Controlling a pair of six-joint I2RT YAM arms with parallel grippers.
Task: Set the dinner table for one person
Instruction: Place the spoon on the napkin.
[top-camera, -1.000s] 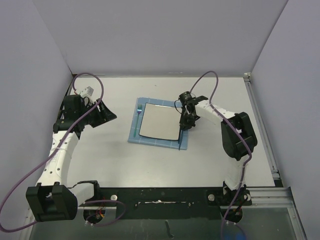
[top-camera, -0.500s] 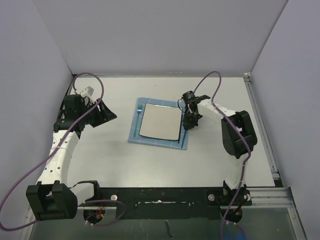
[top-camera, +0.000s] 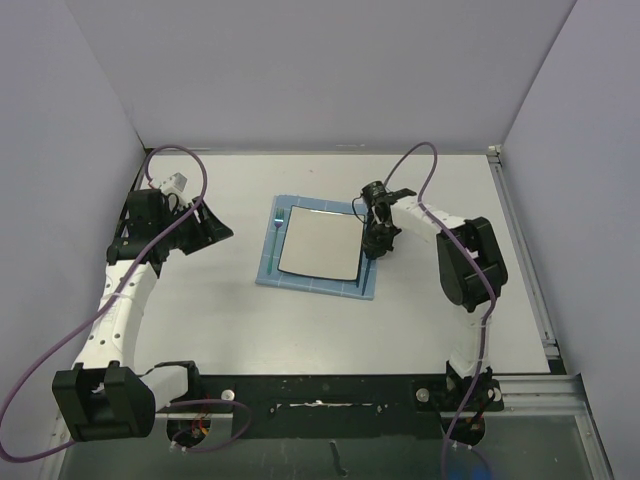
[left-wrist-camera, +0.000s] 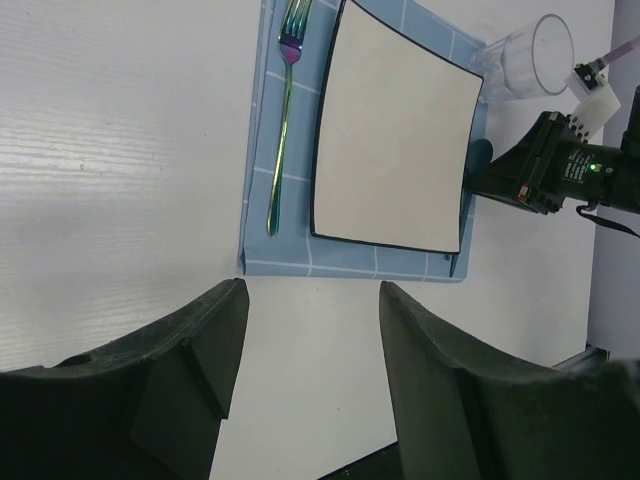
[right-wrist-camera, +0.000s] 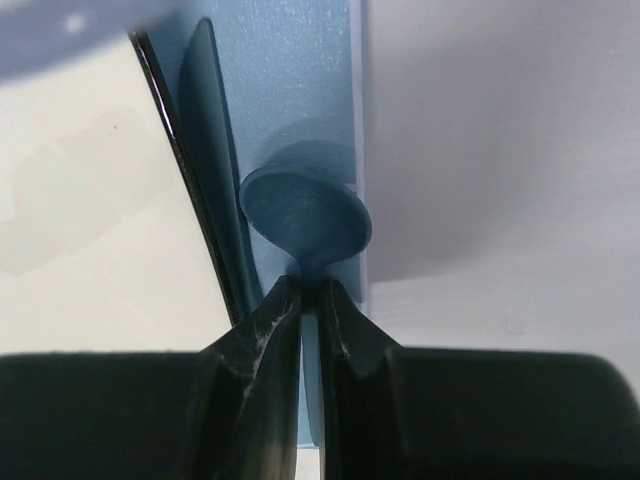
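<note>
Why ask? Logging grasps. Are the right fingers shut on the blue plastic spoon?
Shut: both black fingers pinch the blue plastic spoon at its neck.

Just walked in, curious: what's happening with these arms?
A robot is setting a place on the dinner table. Its right gripper is shut on a blue spoon at the right edge of the placemat, beside the square plate. A fork lies on the mat left of the plate; a clear cup stands by one corner. The left gripper hovers open and empty, off to the left.

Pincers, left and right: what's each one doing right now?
Left pincer: open, holding nothing.
Right pincer: closed on the blue spoon, gripping its handle.
</note>
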